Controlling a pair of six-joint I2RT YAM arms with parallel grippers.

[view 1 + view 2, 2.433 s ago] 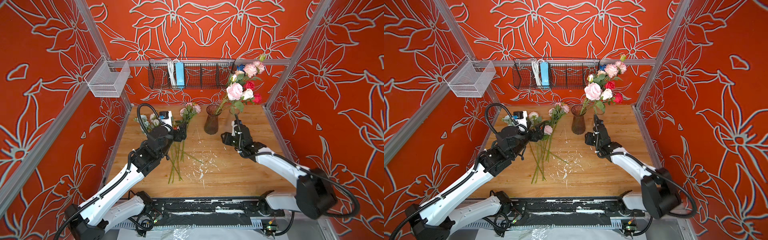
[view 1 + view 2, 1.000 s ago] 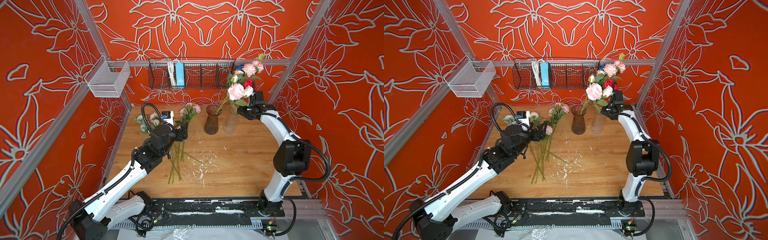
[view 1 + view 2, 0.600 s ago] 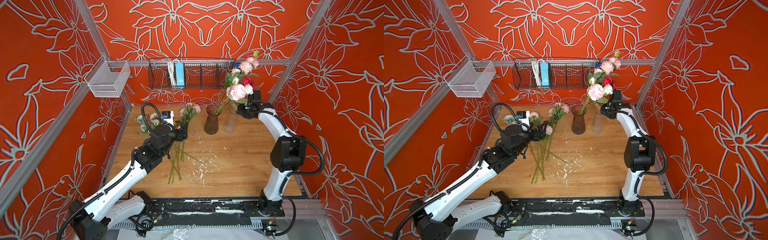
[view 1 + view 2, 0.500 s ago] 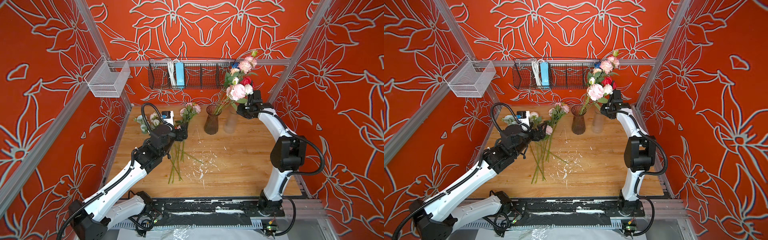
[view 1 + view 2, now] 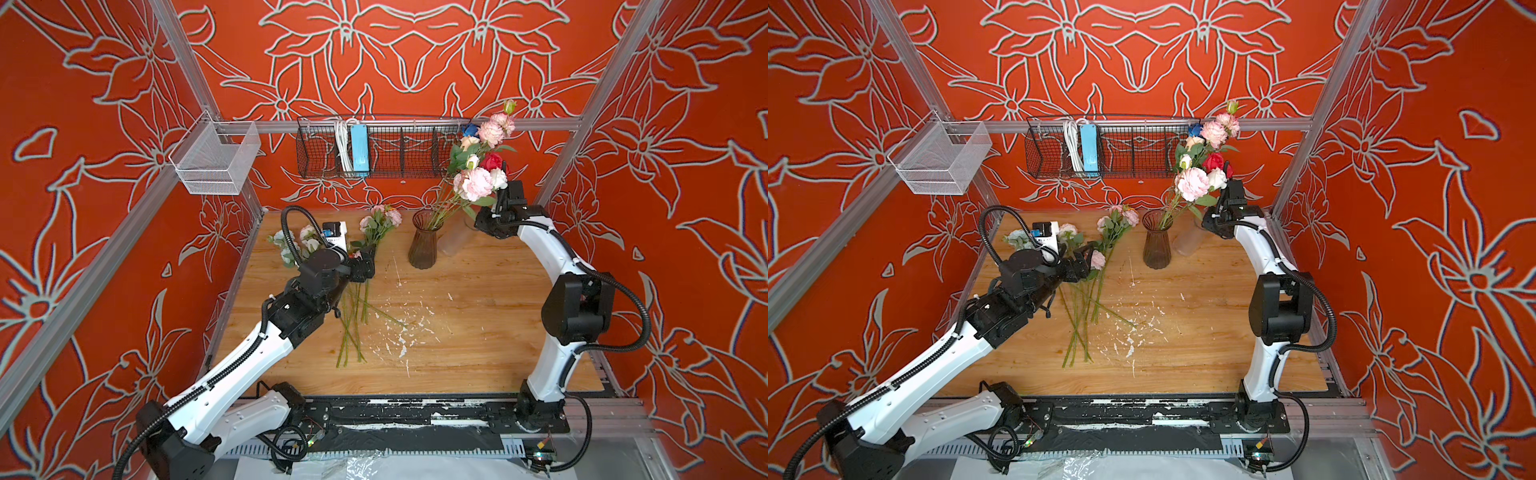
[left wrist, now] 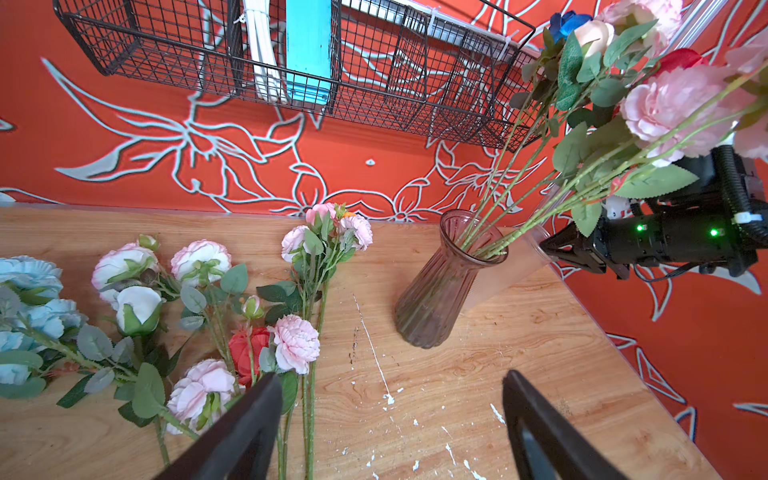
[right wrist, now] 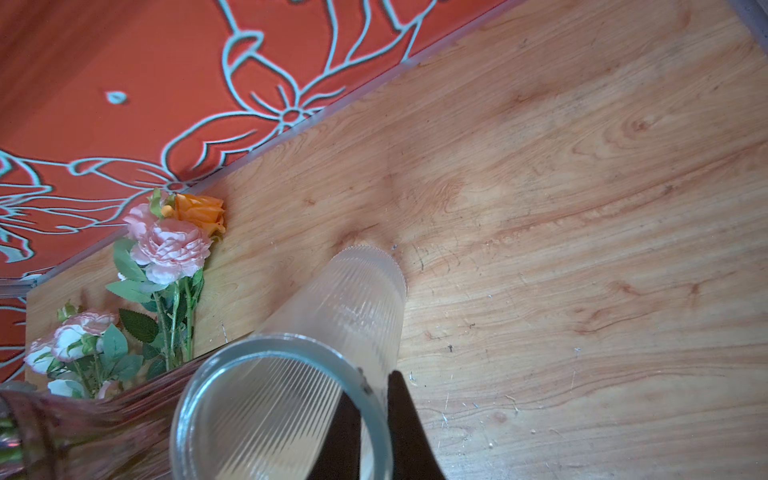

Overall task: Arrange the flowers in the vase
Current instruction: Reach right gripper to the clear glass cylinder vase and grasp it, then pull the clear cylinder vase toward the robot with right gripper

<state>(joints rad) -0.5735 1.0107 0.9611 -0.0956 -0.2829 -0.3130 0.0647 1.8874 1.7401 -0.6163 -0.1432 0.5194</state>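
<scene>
The artificial green-stemmed roses and peonies lie in two lots. The standing flowers (image 5: 473,183), in pink, white, red and deep blue, lean out of the brown-tinted ribbed glass vase (image 5: 423,245) at the back of the wooden counter (image 5: 478,332). The loose flowers (image 6: 249,324), in pink, white, pale blue, red and orange, lie flat on the counter well to the left of that vase, with their stems running toward the front edge. Just to the right of the brown vase a clear ribbed cylindrical glass vase (image 7: 332,307) is held tilted by the right end effector, which is empty. I cannot tell whether the two vases touch.

The right end effector (image 7: 372,395) is closed on the clear vase's rim, one finger inside the wall and one outside. The left end effector (image 6: 386,399) hangs above the loose flowers with its jaws wide apart and nothing between them.

The task looks partly done, with many stems not yet placed. The step in hand seems to be handling the clear vase, either to shift it or to steady it as a second holder.

- **Right arm:** any lift calls for care. A pinch on a thin glass rim may let the vase swing or slip, and the leaning bouquet hangs close overhead.
- **Left arm:** the next move is probably to lower onto one stem and close on it alone, since the stems cross each other.
</scene>
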